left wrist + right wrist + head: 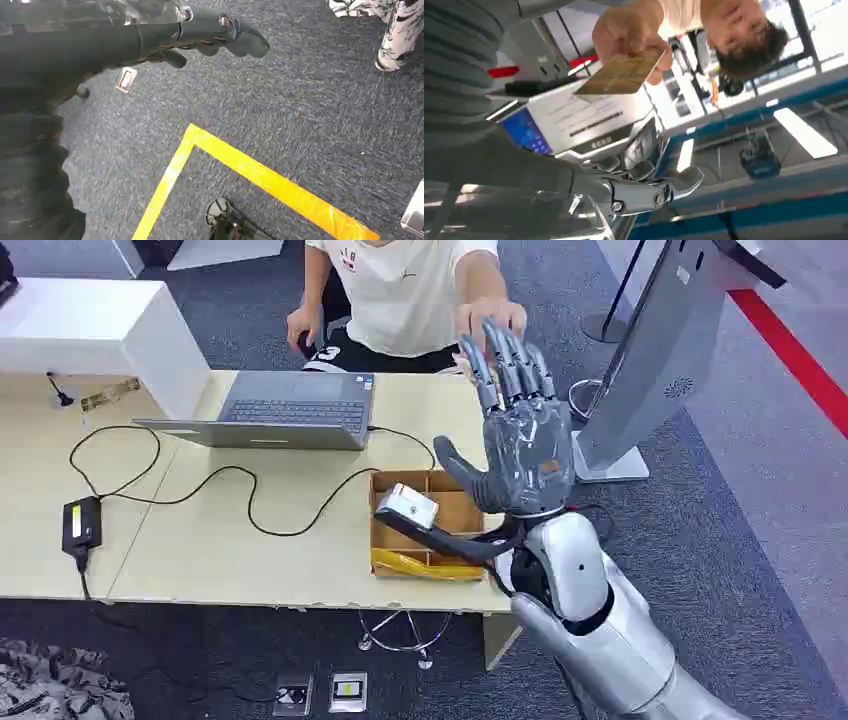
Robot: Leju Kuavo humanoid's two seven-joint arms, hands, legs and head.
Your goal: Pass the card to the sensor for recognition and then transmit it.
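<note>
Reaching up with fingers spread and nothing in it, the right hand (520, 430) seems ready for the card (621, 74), which the person's hand (631, 32) holds beside the kiosk (665, 360).

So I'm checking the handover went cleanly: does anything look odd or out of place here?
Nothing is spilled or damaged. The card is in the person's hand, not the robot's: the right hand is raised with fingers spread and holds nothing. On the table, the wooden box sits slightly back from the front edge.
</note>
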